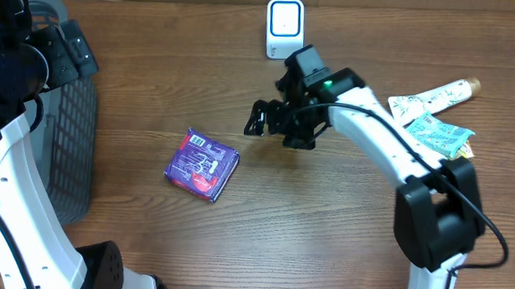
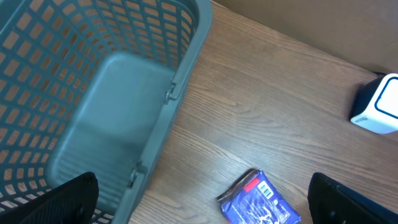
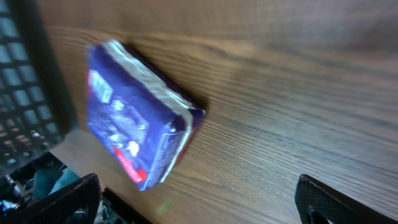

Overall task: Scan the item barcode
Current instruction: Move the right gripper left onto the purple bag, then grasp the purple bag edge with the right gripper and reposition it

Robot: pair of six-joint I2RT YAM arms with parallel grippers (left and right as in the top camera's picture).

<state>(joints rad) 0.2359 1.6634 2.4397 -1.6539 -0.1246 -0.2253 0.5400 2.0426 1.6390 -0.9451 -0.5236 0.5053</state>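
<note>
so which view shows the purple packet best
The overhead view: the whole purple packet shows, sharp and unobstructed. The left wrist view cuts the packet off at the frame's bottom edge; the right wrist view has the packet close but blurred.

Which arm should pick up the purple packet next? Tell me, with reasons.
Right. The right gripper, open, hovers close beside the purple packet, which takes up the left part of its wrist view. The left gripper, also open, hangs over the basket, farther away.

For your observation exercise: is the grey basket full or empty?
Empty in the part shown: the left wrist view looks into the basket and shows only bare floor and mesh walls.
</note>
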